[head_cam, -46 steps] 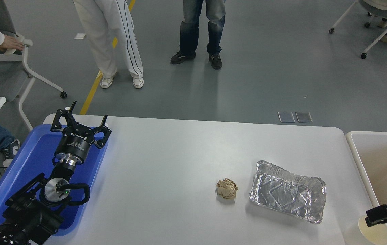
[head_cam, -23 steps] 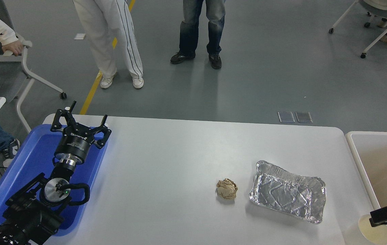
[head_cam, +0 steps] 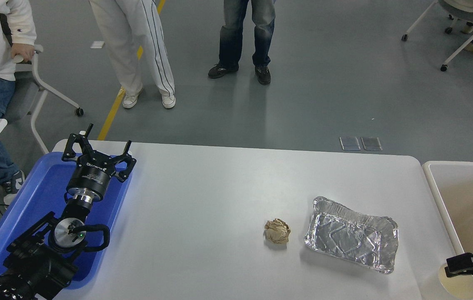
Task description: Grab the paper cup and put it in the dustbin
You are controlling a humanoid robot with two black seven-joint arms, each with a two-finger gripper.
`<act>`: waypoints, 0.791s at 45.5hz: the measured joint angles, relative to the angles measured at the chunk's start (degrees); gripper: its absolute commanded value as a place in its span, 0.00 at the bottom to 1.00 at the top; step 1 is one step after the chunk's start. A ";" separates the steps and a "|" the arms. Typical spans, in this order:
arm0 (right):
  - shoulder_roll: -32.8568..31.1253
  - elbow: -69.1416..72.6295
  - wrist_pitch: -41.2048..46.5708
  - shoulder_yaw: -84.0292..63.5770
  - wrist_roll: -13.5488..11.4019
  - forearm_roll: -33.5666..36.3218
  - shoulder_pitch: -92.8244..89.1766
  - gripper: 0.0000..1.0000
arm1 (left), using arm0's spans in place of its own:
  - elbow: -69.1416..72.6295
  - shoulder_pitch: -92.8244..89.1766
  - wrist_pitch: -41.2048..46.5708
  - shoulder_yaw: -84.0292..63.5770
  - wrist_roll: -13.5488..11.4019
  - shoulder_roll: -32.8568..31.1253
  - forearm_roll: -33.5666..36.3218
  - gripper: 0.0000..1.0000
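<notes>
My right gripper [head_cam: 455,265] has edged back left over the cup [head_cam: 457,283], grip state unclear, cup not yet in the bin [head_cam: 438,196].

Bright, even light; pic sharp.

Beyond my white table [head_cam: 220,187] I saw grey floor [head_cam: 324,83] with a yellow line [head_cam: 113,109], two floor plates [head_cam: 360,143], wheeled chairs [head_cam: 465,25] at both top corners, and three people [head_cam: 245,37] standing nearby.
</notes>
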 measured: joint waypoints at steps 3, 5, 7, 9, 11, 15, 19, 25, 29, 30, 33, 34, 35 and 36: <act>-0.03 -0.01 -0.07 0.08 0.00 1.15 -0.31 0.89 | 0.00 0.00 0.00 0.00 0.00 0.00 0.00 1.00; -0.05 -0.01 -0.13 0.15 0.00 1.91 -0.51 0.89 | 0.00 0.00 0.00 0.00 0.00 0.00 0.00 1.00; -0.06 -0.01 -0.16 0.24 0.02 2.39 -0.65 0.89 | 0.00 0.00 0.00 0.00 0.00 0.00 0.00 1.00; -0.07 0.00 -0.19 0.32 0.03 2.88 -0.80 0.88 | 0.00 0.00 0.00 0.00 0.00 0.00 0.00 1.00; -0.07 0.05 -0.22 0.38 0.03 3.22 -0.92 0.87 | 0.00 0.00 0.00 0.00 0.00 0.00 0.00 1.00; -0.09 0.09 -0.29 0.47 0.03 3.71 -1.19 0.79 | 0.00 0.00 0.00 0.00 0.00 0.00 0.00 1.00; -0.22 0.11 -0.41 0.47 0.03 3.78 -1.37 0.72 | 0.00 0.00 0.00 0.00 0.00 0.00 0.00 1.00; -0.71 0.19 -0.59 0.23 0.03 3.58 -1.61 0.37 | 0.00 0.00 0.00 0.00 0.00 0.00 0.00 1.00; -0.94 0.27 -0.64 0.09 -0.06 2.57 -1.97 0.23 | 0.00 0.00 0.00 0.00 0.00 0.00 0.00 1.00; -1.00 0.29 -0.64 0.06 -0.14 2.29 -2.08 0.21 | 0.00 0.00 0.00 0.00 0.00 0.00 0.00 1.00; -1.10 0.31 -0.64 0.03 -0.29 1.75 -2.28 0.15 | 0.00 0.00 0.00 0.00 0.00 0.00 0.00 1.00; -1.13 0.32 -0.64 0.02 -0.40 1.51 -2.39 0.11 | 0.00 0.00 0.00 0.00 0.00 0.00 0.00 1.00; -1.15 0.33 -0.64 0.00 -0.48 1.38 -2.46 0.08 | 0.00 0.00 0.00 0.00 0.00 0.00 0.00 1.00; -1.18 0.34 -0.61 -0.02 -0.54 1.26 -2.53 0.06 | 0.00 0.00 0.00 0.00 0.00 0.00 0.00 1.00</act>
